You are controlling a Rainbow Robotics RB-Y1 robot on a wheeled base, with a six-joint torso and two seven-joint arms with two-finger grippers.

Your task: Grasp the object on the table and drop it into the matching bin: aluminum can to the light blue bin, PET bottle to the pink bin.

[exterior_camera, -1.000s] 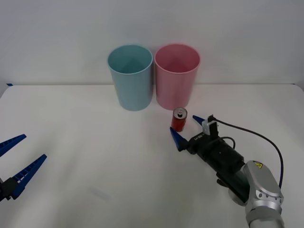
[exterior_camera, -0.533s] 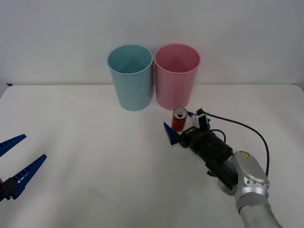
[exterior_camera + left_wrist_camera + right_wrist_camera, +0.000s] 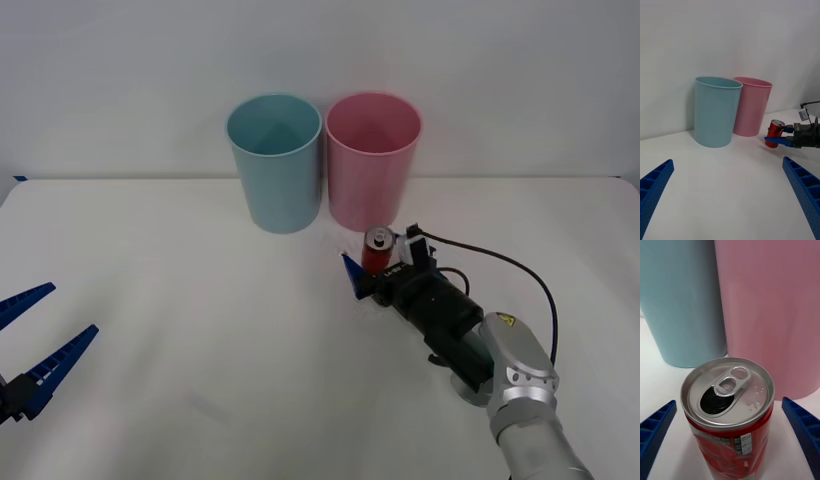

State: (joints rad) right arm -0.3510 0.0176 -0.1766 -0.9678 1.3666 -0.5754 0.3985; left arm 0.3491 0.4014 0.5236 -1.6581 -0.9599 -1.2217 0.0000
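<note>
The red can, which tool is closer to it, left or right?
Right. The right tool straddles the red can, fingers open; the left tool waits far off at the table's left edge.

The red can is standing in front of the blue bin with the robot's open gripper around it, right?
Almost. The red can stands in front of the pink bin, not the light blue bin; the front view shows it. The rest holds: the right gripper is open, with a blue finger on either side of the can, as the right wrist view shows.
</note>
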